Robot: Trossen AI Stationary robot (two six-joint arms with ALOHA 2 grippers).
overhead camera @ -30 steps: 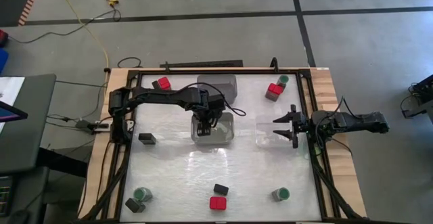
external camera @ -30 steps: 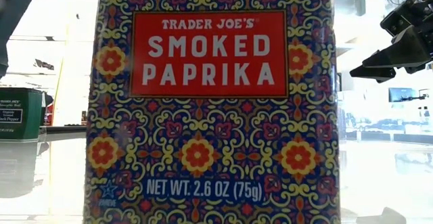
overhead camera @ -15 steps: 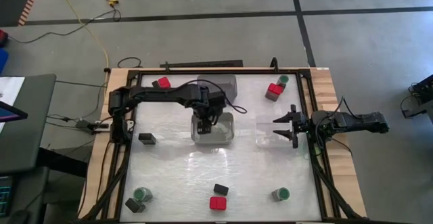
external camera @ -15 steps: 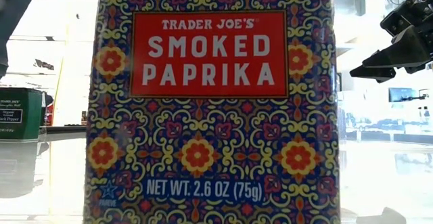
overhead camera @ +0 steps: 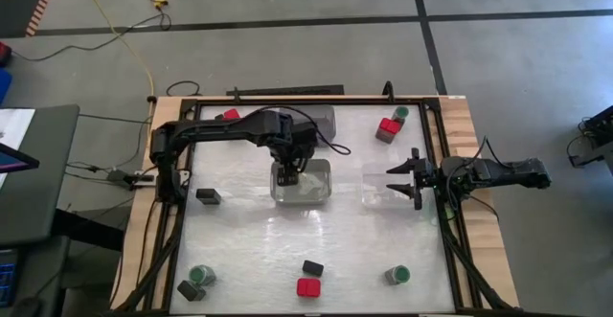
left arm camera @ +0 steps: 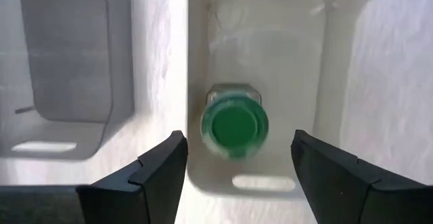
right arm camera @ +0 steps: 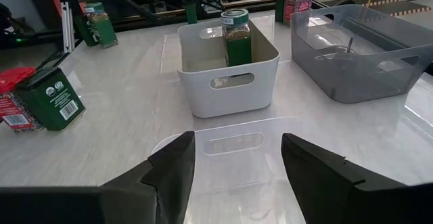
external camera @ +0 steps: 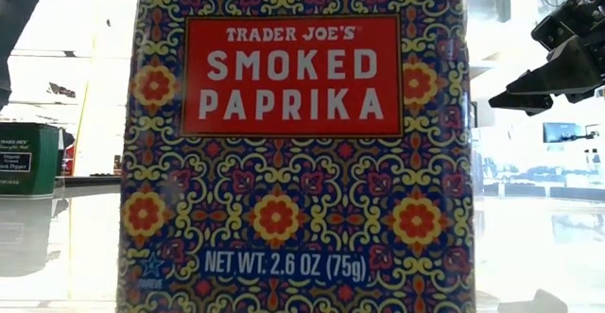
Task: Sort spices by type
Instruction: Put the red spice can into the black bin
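Over the white rectangular plastic bin (overhead camera: 302, 181) at mid-surface, the left gripper (left arm camera: 238, 158) hung with fingers spread and holding nothing. One round green-lidded glass jar (left arm camera: 234, 126) stood upright inside that bin, directly below the gap between the fingers, apart from both. A smoky grey translucent bin (right arm camera: 358, 51) sat just beyond the white one.

At the right edge of the pale surface (overhead camera: 249, 250), the right gripper (overhead camera: 403, 180) waited above a clear plastic bin (right arm camera: 233, 143), fingers apart and empty.

Rest of the spices were scattered. Far right corner: a red-topped square tin (overhead camera: 388, 128) beside another green-lidded jar (overhead camera: 399, 114). Far left: a second red-topped tin (overhead camera: 231, 115) partly under the left arm. Left side: a dark rectangular tin (overhead camera: 207, 196). Near edge: a green jar (overhead camera: 200, 276) touching a dark tin (overhead camera: 189, 290) at the left corner, a dark tin (overhead camera: 312, 268) just beside a red-topped one (overhead camera: 308, 286) in the middle, a green jar (overhead camera: 397, 276) to the right.

The low camera was mostly blocked by a patterned smoked paprika tin (external camera: 293, 143).
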